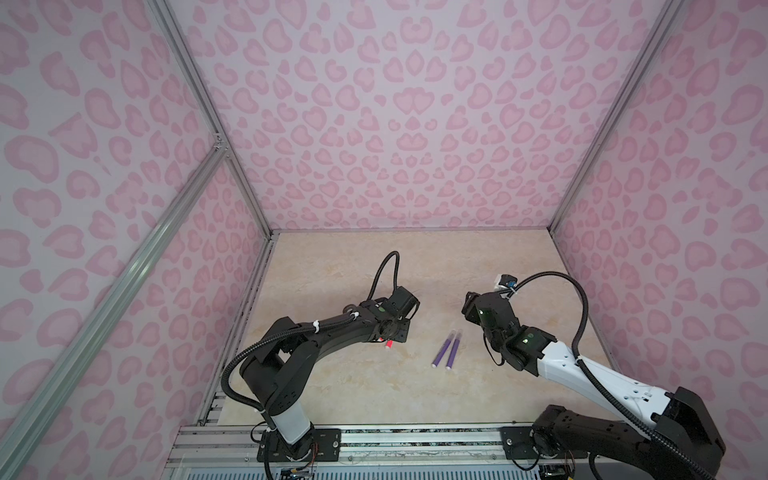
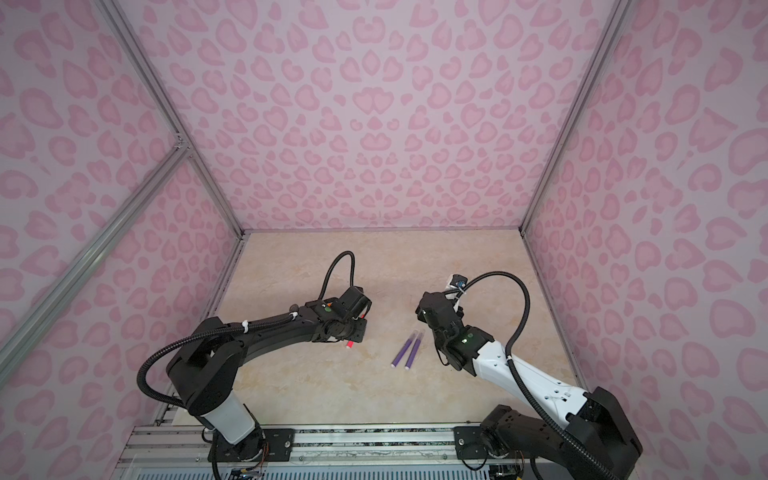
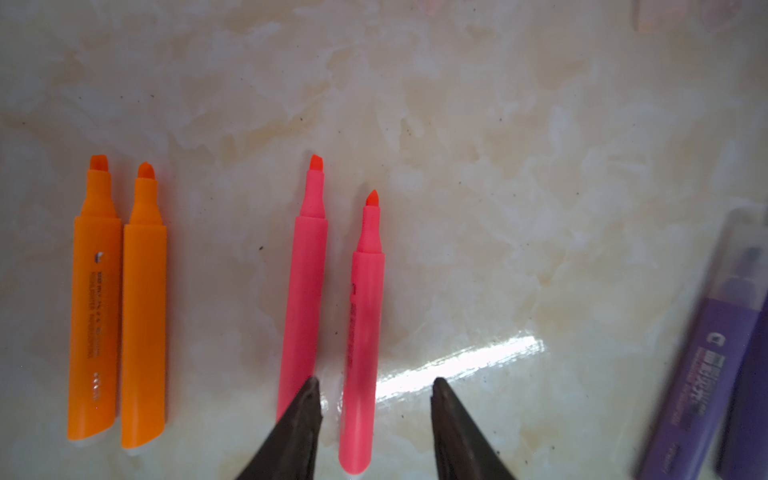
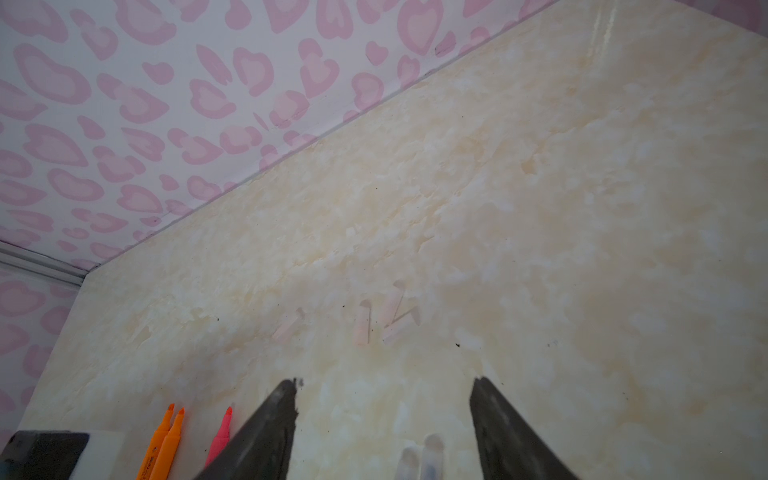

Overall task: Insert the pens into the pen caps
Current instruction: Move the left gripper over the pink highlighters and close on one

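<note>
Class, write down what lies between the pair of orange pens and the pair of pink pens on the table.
Nothing lies there. In the left wrist view, only bare tabletop separates the orange pens from the pink pens.

You get soft, even light in both top views, with only faint shadows under the arms on the table (image 1: 374,395). The wide lens stretches the patterned walls (image 1: 415,104) toward the edges, and the corners dim a little. In the left wrist view a bright glare streak (image 3: 457,365) cuts across the glossy surface. The orange pens (image 3: 118,311) and pink pens (image 3: 361,353) look sharp, while the purple pens (image 3: 706,374) at the edge are smeared. In the right wrist view the pale pen caps (image 4: 386,320) barely stand out from the table, and everything nearest the lens is out of focus.
</note>
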You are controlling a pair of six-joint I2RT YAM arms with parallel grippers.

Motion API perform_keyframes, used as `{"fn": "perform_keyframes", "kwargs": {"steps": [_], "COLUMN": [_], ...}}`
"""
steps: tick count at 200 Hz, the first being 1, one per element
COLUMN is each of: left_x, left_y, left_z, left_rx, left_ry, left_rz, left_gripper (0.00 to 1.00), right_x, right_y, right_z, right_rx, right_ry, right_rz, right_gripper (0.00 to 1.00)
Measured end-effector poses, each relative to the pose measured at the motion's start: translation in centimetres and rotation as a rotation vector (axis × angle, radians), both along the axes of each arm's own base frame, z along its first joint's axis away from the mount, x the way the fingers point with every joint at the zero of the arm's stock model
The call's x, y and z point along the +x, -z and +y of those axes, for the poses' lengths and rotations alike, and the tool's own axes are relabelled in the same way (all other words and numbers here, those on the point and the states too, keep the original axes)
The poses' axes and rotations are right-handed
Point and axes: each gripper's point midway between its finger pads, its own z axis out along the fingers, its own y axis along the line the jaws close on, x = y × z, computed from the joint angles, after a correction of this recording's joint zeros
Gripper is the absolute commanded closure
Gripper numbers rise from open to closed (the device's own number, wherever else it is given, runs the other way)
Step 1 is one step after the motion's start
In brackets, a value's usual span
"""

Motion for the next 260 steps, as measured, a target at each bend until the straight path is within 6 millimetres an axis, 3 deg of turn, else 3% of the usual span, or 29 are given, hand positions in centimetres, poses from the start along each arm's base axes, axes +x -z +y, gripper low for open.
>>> {"fn": "perform_keyframes", "kwargs": {"steps": [99,163,179,260], "left_x": [0.0,0.0,0.1,0.5], "left_y": [3.0,3.2,3.3,3.4], "left_z": [-0.1,-0.2,-0.2,-0.6], "left_rx": [0.049,0.052,0.053,0.051], "left_ry": [0.000,0.001,0.001,0.003], "left_rz": [0.081,0.092,0.092,0.089], "left_gripper": [0.60,0.63,0.69,0.71], "right_x": [0.0,-0.1,-0.1,-0.3], "right_y": [0.1,-0.1,-0.1,-0.8], "right_z": [0.3,0.4,0.4,0.3], "right_rx": [0.002,0.011,0.012,0.024], "right_ry": [-0.015,-0.023,-0.024,-0.024], "right_rz": [0.006,0.004,0.002,-0.013], "right_gripper": [0.32,0.32,0.32,0.32]}}
